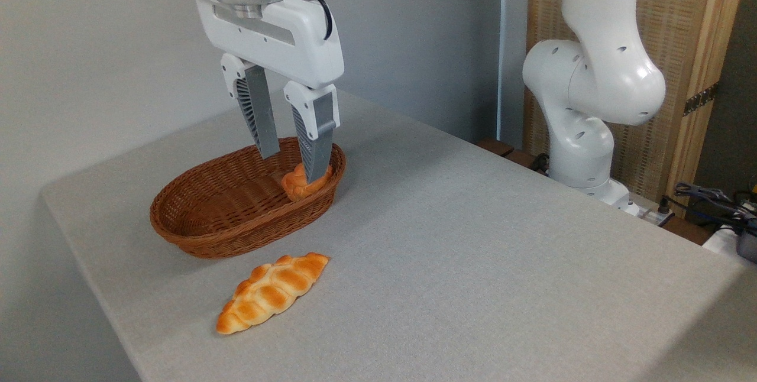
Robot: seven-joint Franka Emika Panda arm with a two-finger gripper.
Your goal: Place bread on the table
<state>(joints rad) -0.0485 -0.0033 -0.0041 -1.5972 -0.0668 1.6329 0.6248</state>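
Note:
The bread (292,184), a small round orange-golden bun, is at the right end of the brown wicker basket (195,239), on its floor. My gripper (293,168) hovers well above the basket and is open. One grey finger shows to the left of the bun. The other finger covers its front, with bun showing on both sides of it. The light grey table (473,252) carries the basket at its back left.
A long braided golden loaf (272,291) lies on the table just in front of the basket. The white arm's base (585,133) stands off the table's far right edge, with cables (709,196) beside it. A wall runs behind.

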